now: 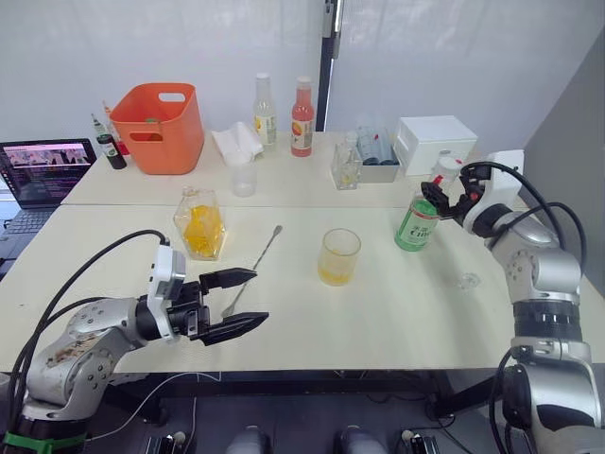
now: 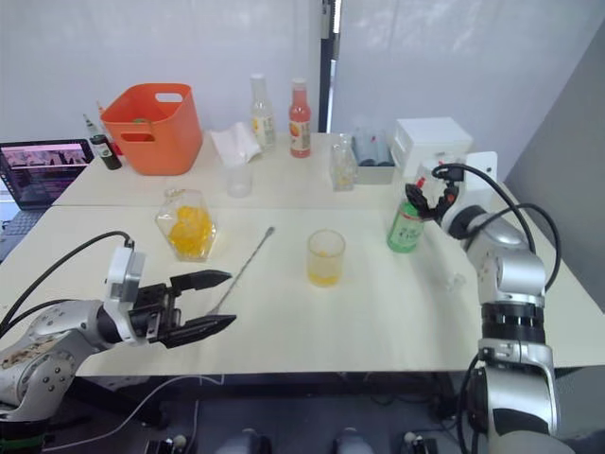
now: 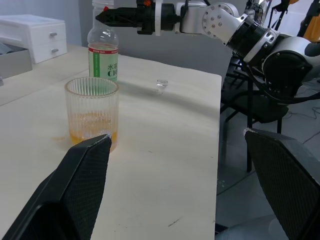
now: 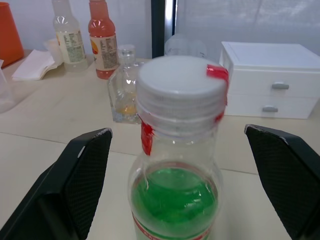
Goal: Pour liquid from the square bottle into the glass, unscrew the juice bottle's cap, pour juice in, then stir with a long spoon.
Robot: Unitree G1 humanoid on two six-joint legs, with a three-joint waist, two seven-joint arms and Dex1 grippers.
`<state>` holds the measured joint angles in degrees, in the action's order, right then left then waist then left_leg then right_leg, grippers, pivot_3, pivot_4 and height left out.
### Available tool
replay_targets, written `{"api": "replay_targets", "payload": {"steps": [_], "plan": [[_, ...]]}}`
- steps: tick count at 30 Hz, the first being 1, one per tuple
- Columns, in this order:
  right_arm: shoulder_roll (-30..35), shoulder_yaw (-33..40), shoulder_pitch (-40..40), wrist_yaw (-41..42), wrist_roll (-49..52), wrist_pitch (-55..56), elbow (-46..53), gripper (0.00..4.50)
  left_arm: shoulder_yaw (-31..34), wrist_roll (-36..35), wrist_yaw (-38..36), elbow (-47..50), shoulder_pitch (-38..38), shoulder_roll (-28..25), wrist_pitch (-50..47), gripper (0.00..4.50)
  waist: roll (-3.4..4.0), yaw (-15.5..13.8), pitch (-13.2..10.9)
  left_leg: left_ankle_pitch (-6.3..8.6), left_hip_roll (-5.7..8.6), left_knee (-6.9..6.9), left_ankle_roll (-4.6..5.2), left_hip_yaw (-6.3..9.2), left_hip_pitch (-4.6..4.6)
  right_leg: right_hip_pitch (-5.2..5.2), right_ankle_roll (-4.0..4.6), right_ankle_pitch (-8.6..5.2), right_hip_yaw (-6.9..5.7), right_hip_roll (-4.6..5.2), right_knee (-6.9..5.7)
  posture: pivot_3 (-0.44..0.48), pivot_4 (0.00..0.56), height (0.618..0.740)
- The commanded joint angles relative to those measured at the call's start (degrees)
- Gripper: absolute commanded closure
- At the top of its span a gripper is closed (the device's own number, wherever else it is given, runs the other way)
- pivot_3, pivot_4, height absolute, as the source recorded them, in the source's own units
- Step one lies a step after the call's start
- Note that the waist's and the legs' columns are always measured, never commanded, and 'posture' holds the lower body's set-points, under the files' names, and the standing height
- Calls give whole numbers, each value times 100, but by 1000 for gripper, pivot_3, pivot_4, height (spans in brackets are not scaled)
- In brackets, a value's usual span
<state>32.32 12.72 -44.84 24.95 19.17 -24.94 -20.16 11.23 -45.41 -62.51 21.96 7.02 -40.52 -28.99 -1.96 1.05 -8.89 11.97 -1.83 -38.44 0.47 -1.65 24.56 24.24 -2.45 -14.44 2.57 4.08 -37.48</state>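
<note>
The juice bottle [image 1: 415,223], green with a white label, stands upright at the right of the table. My right gripper [image 4: 176,131] is open, a finger on each side of its white cap [image 4: 180,92], not touching it. The glass [image 1: 338,256] stands mid-table with a little orange liquid at the bottom. The square bottle [image 1: 200,227] sits to its left, with orange-yellow liquid inside. Between them the long spoon [image 1: 253,270] lies flat on the table. My left gripper [image 1: 236,303] hovers open near the front edge, pointing toward the glass, nothing between its fingers.
A small clear stopper [image 1: 468,280] lies on the table right of the glass. At the back stand an orange basket [image 1: 161,128], a laptop [image 1: 43,170], a plastic cup [image 1: 244,177], pale yellow [image 1: 265,112] and red-orange [image 1: 302,118] bottles, a small clear bottle [image 1: 346,165] and a white drawer box [image 1: 435,142].
</note>
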Motion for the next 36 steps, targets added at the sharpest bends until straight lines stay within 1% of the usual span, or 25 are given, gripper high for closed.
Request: {"api": "replay_targets", "payload": {"steps": [1,6,9,15,16,17,25,29,31,34,36], "plan": [[32,9,-260,142,-90,316,-179,0,-21,-172,186,210,214,51,-109,28,0,-1,0,0,0,0,0,0,0,0,0,0,0,0,1,0,150,715],[-48,-13,-370,219,-148,503,-481,0,-121,-198,392,307,339,158,-209,28,0,-16,0,0,1,0,0,0,1,-2,0,0,0,5,3,0,150,715],[-60,-7,-417,241,-179,597,-619,840,-128,-242,484,380,377,192,-266,0,0,-16,0,0,1,0,0,0,2,-2,0,0,0,5,4,0,150,715],[-60,90,-497,271,-162,675,-756,2878,-66,-344,542,433,401,110,-367,0,1,-7,-1,0,2,1,0,1,1,0,0,0,0,2,4,0,150,715],[-61,90,-494,270,-163,670,-740,3076,-53,-359,543,440,399,105,-390,0,2,-5,-1,0,1,2,0,1,1,0,0,0,0,1,4,0,150,715],[-60,90,-490,267,-165,665,-720,3133,-51,-361,539,445,398,98,-400,0,2,-5,-1,0,1,2,0,1,1,0,0,0,0,1,4,0,150,715],[7,157,-356,294,-68,497,-321,3133,-113,-337,581,376,536,128,-433,0,5,-7,-4,0,2,2,-1,1,2,0,0,0,0,2,4,0,150,715],[195,339,36,331,189,-67,726,3133,-144,-323,570,266,687,138,-460,0,18,-36,-11,0,1,6,0,4,7,3,0,0,-1,3,8,0,150,715],[358,450,383,387,391,-458,1451,3133,-154,-312,538,201,751,129,-470,0,26,-54,-16,0,1,7,0,3,10,4,-1,0,-1,7,12,0,150,715],[581,766,1014,464,988,-1186,2821,3133,-164,-283,431,104,791,89,-449,0,29,-70,-18,0,2,14,0,7,14,2,-3,1,-5,9,26,0,150,715],[681,975,1292,489,1428,-1607,3515,3133,-183,-266,365,45,820,64,-439,0,30,-60,-19,0,1,16,0,7,15,3,-3,1,-5,8,29,0,150,715]]}}
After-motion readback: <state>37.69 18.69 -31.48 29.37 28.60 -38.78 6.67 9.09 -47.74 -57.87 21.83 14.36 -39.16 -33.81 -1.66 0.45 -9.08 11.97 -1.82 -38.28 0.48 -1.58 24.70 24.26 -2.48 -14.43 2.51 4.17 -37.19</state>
